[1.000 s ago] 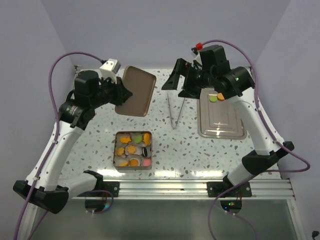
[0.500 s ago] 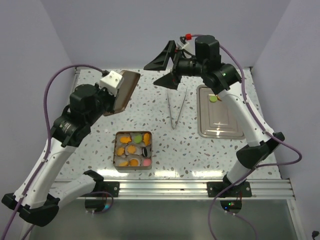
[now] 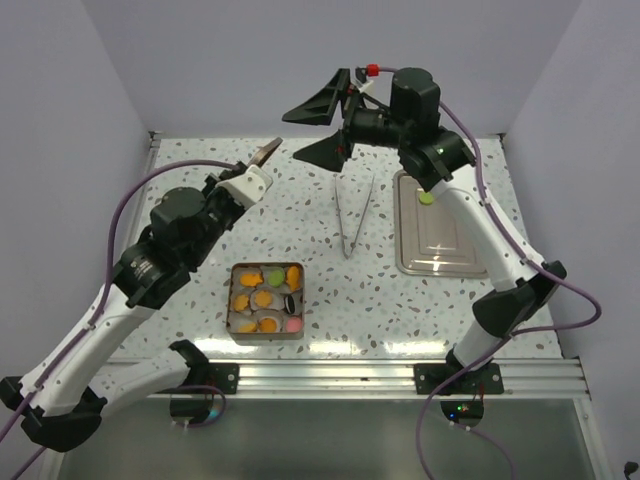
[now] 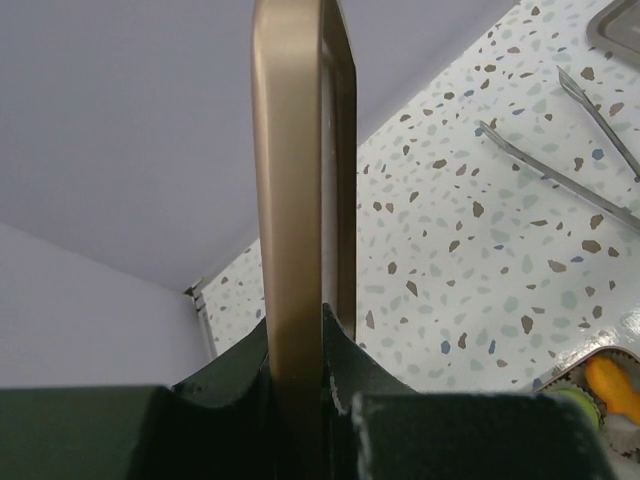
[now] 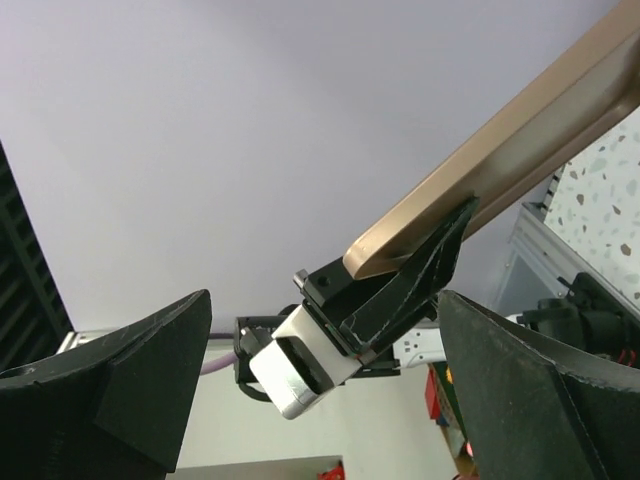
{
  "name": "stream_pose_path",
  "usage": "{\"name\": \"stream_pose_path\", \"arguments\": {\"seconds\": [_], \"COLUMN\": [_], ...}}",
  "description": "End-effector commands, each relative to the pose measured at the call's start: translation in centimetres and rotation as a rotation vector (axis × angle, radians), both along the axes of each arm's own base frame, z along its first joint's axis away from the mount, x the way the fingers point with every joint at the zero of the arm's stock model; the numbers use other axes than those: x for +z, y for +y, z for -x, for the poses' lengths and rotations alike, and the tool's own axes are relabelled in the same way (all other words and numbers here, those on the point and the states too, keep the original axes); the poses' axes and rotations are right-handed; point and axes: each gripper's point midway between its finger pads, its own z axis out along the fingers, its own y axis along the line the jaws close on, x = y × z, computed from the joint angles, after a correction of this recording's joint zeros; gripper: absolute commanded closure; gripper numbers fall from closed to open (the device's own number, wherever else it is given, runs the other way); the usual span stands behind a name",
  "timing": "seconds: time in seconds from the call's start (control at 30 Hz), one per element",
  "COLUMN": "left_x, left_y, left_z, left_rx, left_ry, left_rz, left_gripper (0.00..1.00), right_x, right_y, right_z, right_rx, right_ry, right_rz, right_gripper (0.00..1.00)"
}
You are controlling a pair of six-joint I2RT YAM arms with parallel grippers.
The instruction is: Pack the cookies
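Several small round cookies, mostly orange with a green one (image 3: 274, 276), a black one (image 3: 289, 303) and a pink one (image 3: 293, 324), sit in white paper cups inside a square brown tin (image 3: 236, 300) on the near left of the table. A green cookie (image 3: 427, 198) with an orange one beside it lies on the silver tray (image 3: 445, 245). My left gripper (image 3: 260, 163) is shut on the tin's brown lid (image 3: 270, 150), held edge-on above the table; the left wrist view shows the gripper (image 4: 305, 330) clamping the lid (image 4: 298, 180). My right gripper (image 3: 322, 125) is open, empty and raised high, facing the lid (image 5: 500, 160).
Metal tongs (image 3: 355, 215) lie on the speckled table between the tin and the silver tray, also in the left wrist view (image 4: 560, 170). Purple walls close the back and sides. The arm bases and a rail run along the near edge.
My left arm has lifted and turned the lid from flat-facing to edge-on, moving it slightly left. My right gripper has risen from near the tray and swung left, staying open.
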Motion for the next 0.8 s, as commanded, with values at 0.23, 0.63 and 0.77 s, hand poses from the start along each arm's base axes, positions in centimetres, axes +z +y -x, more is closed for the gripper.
{"name": "stream_pose_path", "arguments": {"seconds": [0.23, 0.63, 0.77], "left_x": [6.1, 7.2, 7.0], "left_y": [0.9, -0.6, -1.6], "left_z": [0.2, 0.5, 0.3], "left_rx": [0.015, -0.056, -0.067], "left_ry": [-0.224, -0.274, -0.276], "left_rz": [0.021, -0.096, -0.153], "left_gripper": [1.0, 1.0, 1.0], "right_x": [0.7, 0.5, -0.2], "right_y": [1.5, 4.3, 5.3], "right_z": [0.1, -2.6, -2.4], "right_rx": [0.12, 0.183, 0.217], "right_ry": [0.067, 0.12, 0.143], "right_rz": [-0.089, -0.128, -0.123], "right_gripper": [0.02, 0.02, 0.05]}}
